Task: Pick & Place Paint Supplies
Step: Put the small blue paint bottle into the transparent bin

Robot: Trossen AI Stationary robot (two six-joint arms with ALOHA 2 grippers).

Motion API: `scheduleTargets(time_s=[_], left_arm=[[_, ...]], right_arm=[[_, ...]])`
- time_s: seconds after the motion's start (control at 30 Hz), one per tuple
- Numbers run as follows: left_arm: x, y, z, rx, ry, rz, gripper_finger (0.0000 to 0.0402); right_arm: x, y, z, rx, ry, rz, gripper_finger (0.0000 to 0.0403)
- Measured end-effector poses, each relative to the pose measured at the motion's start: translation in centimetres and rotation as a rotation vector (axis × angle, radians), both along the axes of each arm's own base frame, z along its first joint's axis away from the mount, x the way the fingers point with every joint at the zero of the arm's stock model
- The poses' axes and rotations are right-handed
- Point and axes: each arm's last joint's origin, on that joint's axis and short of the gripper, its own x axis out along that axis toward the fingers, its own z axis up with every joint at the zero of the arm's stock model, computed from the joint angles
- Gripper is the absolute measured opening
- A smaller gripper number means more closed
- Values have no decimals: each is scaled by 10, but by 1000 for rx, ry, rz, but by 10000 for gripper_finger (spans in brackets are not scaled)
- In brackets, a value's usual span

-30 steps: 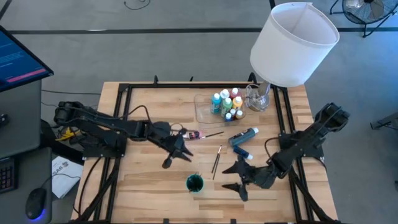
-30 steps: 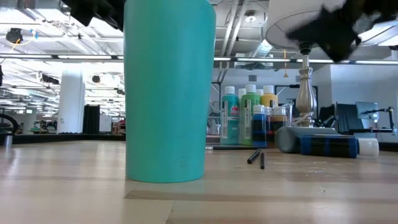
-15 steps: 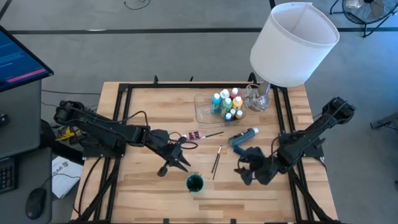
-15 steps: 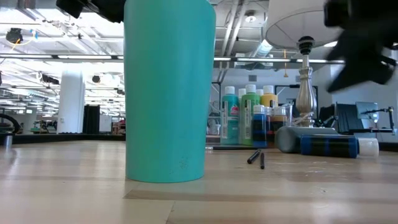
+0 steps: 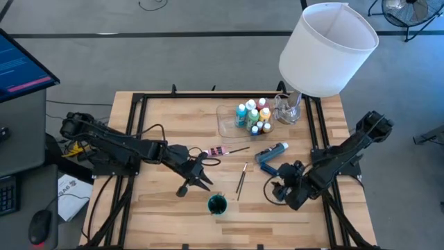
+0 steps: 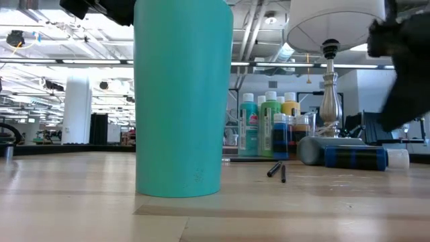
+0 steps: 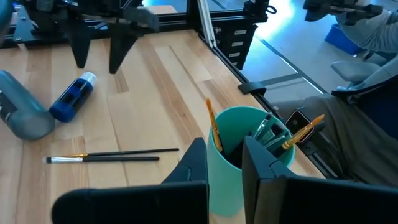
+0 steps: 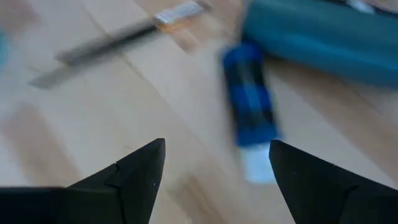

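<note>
A blue white-capped paint bottle (image 5: 269,169) lies on its side on the table beside a bigger grey-blue tube (image 5: 272,151). My right gripper (image 5: 277,186) hangs open just near of it, tipped down; the bottle (image 8: 249,102) shows ahead between its fingers, untouched. Two thin brushes (image 5: 241,179) lie flat at mid-table. A pink bottle (image 5: 217,151) and another brush (image 5: 237,149) lie farther left. A teal cup (image 5: 217,204) holds several brushes (image 7: 273,130). My left gripper (image 5: 198,179) hovers shut and empty beside the cup. More bottles (image 5: 252,117) stand in the clear tray (image 5: 225,125).
The big white lampshade (image 5: 327,48) and its glass lamp base (image 5: 288,107) stand at the far right corner behind the tray. Black rails (image 5: 139,111) frame the tabletop. Bare wood lies along the near edge on both sides of the cup.
My right gripper has gone toward the far edge, closer to the blue bottle, and has sunk a little. It has rolled and tipped from nearly level to pointing steeply down, staying open. My left gripper has swung slightly toward the near edge, nearer the teal cup, then kept still.
</note>
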Motion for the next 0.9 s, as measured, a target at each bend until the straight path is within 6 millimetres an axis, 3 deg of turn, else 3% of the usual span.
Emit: scheduleTargets(time_s=[0.23,0.9], left_arm=[[-3,2,-9,6,23,30,1],[-3,3,-10,8,0,83,1]], right_arm=[[-11,5,-18,-58,88,-67,281],[5,-1,-52,-140,188,-142,275]])
